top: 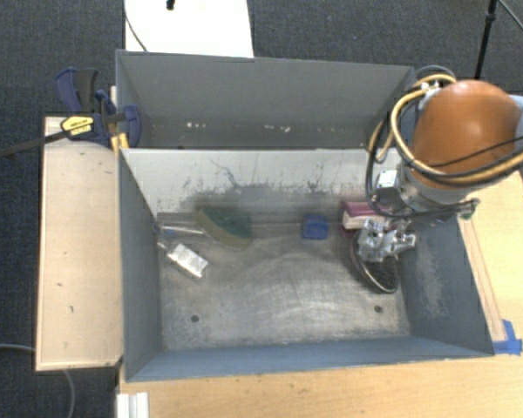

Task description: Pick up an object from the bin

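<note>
Surroundings: dark carpet (pixel 35 50) lies all round the grey metal bin (pixel 270 103); its scuffed floor is mostly bare.
Far left of the floor: a small silvery packet (pixel 188 259) lies at a slant. Just above it is a thin clear piece (pixel 170 230), too faint for me to identify.
Left of centre: a flat green-and-tan pad (pixel 226 225), sponge-like, lies near the back wall.
Centre right: a small blue block (pixel 315 228) sits alone, well apart from the pad.
Right, by the back wall: a pink-and-maroon box (pixel 357 214), partly hidden behind the wrist.
Right, lower down: a dark oval thing (pixel 382 277) lies flat near the right wall — what it is I cannot make out.
Tool: the gripper (pixel 384 240) hangs low over the upper end of the dark oval thing, just below the box.
Tool state: open or closed, I cannot tell from this angle, nor whether it touches the dark oval thing.
Arm: an orange cover (pixel 462 129), looped with cables (pixel 399 111), sits above the bin's back right corner.
</note>
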`<state>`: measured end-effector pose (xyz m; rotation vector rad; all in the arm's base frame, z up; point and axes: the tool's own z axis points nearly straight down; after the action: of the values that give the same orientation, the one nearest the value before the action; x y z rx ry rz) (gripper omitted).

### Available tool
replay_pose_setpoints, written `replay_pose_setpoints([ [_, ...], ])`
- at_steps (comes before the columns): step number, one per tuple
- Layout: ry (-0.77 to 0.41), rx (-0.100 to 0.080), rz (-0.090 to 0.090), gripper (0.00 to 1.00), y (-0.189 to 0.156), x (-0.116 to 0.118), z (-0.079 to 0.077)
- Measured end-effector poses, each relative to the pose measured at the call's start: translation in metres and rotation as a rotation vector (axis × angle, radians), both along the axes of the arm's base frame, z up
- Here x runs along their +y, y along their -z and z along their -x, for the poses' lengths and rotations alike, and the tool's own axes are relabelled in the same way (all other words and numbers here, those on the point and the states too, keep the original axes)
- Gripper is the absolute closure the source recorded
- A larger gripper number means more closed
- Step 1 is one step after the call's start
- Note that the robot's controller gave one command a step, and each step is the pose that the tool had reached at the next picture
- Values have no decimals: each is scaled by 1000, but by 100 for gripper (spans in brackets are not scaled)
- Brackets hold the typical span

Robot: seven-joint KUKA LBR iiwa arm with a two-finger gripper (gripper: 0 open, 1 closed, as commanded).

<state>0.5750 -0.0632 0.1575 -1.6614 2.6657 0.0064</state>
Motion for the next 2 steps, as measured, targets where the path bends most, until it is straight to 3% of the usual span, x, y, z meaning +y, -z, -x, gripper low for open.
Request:
replay_pose_setpoints([
  [1,5,-2,2,0,-3,-1,0],
  [2,-254,-2,1,0,83,-34,-12],
])
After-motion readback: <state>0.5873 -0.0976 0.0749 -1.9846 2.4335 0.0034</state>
